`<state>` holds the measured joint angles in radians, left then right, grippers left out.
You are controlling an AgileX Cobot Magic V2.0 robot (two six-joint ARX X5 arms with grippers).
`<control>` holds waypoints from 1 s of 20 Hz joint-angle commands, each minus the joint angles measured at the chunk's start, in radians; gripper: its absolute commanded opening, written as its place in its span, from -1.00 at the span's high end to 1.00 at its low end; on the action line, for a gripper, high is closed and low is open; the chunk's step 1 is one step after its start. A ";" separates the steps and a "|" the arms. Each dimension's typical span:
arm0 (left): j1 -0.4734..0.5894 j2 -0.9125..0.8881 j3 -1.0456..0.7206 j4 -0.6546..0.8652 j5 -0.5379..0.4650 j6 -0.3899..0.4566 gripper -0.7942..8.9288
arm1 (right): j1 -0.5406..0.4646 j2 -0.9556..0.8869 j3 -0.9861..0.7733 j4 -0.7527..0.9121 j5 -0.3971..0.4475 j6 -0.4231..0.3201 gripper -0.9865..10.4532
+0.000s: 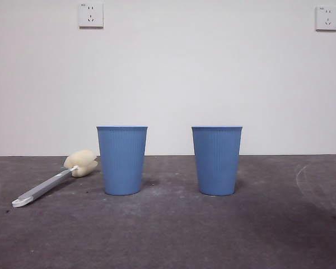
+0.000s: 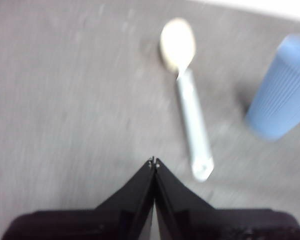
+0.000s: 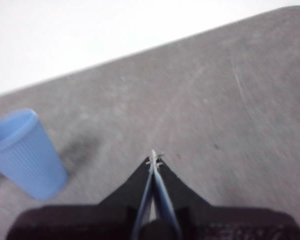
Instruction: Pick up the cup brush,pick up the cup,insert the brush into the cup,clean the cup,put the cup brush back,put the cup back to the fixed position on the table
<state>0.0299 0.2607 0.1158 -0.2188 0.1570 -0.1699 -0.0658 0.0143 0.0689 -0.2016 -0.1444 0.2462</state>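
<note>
A: Where are the things sitting?

B: Two blue cups are standing upright on the table (image 1: pixel 168 235), one cup (image 1: pixel 122 159) left, the other cup (image 1: pixel 217 159) right, well apart. The cup brush (image 1: pixel 56 179) is lying flat just beside the left one, sponge head nearest it.

A: And the grippers?

B: The left gripper (image 2: pixel 153 162) is hovering clenched near the brush handle, holding nothing. The right gripper (image 3: pixel 154 159) is hanging clenched and empty, near a cup.

On the dark grey table (image 1: pixel 280 224), 2 blue cups (image 1: pixel 122 159) (image 1: pixel 217 159) are stood upright, well apart; a brush (image 1: pixel 56 180) is laid flat beside the left cup.
</note>
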 commanded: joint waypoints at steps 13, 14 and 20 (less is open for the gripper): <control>0.001 0.150 0.460 -0.381 0.142 0.016 0.85 | -0.001 0.244 0.406 -0.176 -0.280 -0.061 0.85; 0.001 0.166 0.495 -0.415 0.140 0.037 0.85 | -0.001 0.277 0.452 -0.223 -0.315 -0.095 0.85; 0.001 0.261 0.666 -0.634 0.143 0.167 0.85 | -0.001 0.438 0.668 -0.505 -0.393 -0.298 0.85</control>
<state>0.0299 0.5159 0.7734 -0.8345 0.2977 -0.0631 -0.0658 0.4400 0.7166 -0.6758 -0.5320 0.0448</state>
